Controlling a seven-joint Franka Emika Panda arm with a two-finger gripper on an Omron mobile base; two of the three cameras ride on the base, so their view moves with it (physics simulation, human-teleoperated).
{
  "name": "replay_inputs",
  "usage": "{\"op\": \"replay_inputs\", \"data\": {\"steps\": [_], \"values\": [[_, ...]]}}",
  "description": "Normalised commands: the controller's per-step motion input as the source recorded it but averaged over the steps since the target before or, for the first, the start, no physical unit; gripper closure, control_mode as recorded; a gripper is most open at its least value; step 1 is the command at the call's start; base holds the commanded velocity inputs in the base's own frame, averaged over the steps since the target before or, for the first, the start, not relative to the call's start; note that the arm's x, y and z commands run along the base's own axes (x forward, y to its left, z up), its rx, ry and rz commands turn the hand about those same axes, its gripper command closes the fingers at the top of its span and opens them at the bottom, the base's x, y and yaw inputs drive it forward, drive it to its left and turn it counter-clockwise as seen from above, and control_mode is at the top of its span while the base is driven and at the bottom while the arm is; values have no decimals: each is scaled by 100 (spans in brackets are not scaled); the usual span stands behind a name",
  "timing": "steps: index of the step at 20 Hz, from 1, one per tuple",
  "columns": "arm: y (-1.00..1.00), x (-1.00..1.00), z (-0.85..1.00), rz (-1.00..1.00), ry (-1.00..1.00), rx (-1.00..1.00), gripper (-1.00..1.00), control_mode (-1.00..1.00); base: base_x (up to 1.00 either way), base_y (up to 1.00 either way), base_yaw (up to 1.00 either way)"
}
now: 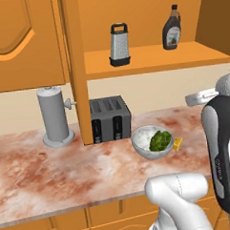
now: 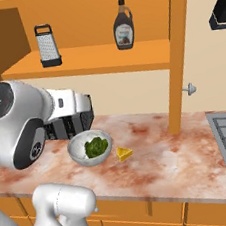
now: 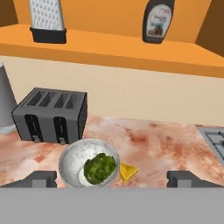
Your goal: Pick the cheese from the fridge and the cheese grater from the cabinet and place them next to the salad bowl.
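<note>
My gripper has its two dark fingertips spread wide at the lower edge of the hand view, with nothing between them. I read that as a hand that is free for the next pick. Between the tips, low in the frame, sits the salad bowl, and the cheese lies near its rim on the right, so that half of the job looks done. In the right base view the wedge sits just right of the bowl, near frame centre.

The cheese grater stands upright on the open cabinet shelf, upper left of the hand view, well apart from the syrup bottle at upper right. I judge the hand is pulled back and aimed up so both shelf and counter stay in sight.

The grater's handle and the bottle's neck are cut off by the top edge here. The toaster stands just behind the bowl. In the right base view my own arm covers most of the toaster; in the left base view the forearm hides the counter at right.
</note>
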Motion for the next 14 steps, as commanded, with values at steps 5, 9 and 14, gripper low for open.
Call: {"op": "replay_inputs", "data": {"steps": [5, 9, 14], "values": [[4, -35, 38, 5, -9, 0, -100, -100, 0, 0, 0], [11, -17, 67, 14, 0, 0, -100, -100, 0, 0, 0], [17, -13, 66, 13, -1, 0, -100, -100, 0, 0, 0]]}}
